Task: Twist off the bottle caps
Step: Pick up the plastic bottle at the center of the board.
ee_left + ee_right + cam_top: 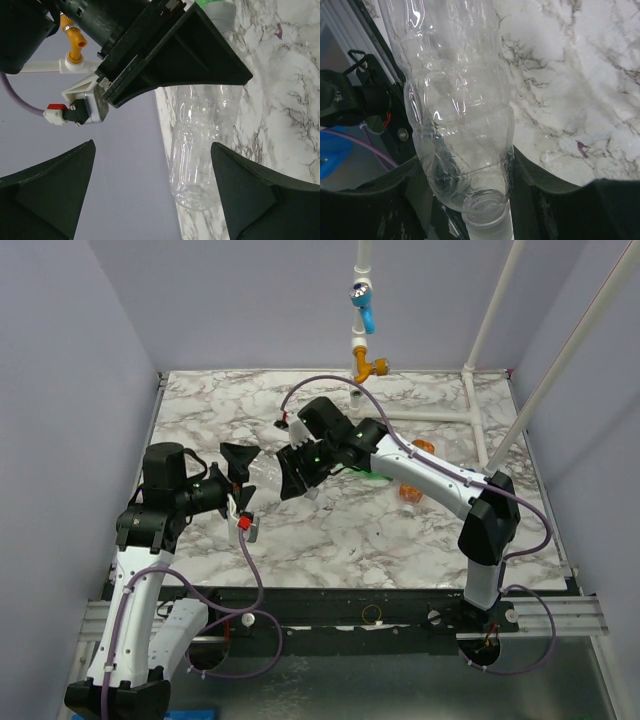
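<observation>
- White links and black joints are seen on the left arm [135, 588] and the right arm [432, 469].
- Purple cables [322, 378] are looped along them.
- Black pointed fingers [47, 195] are fitted.

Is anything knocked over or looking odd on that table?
The orange bottle seems to lie on its side on the table, half hidden under the right arm. The clear bottle is gripped at its neck end by the right gripper.

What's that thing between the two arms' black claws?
A clear bottle, seen best in the left wrist view. The right gripper clamps its neck end, and its base faces the open left gripper.
</observation>
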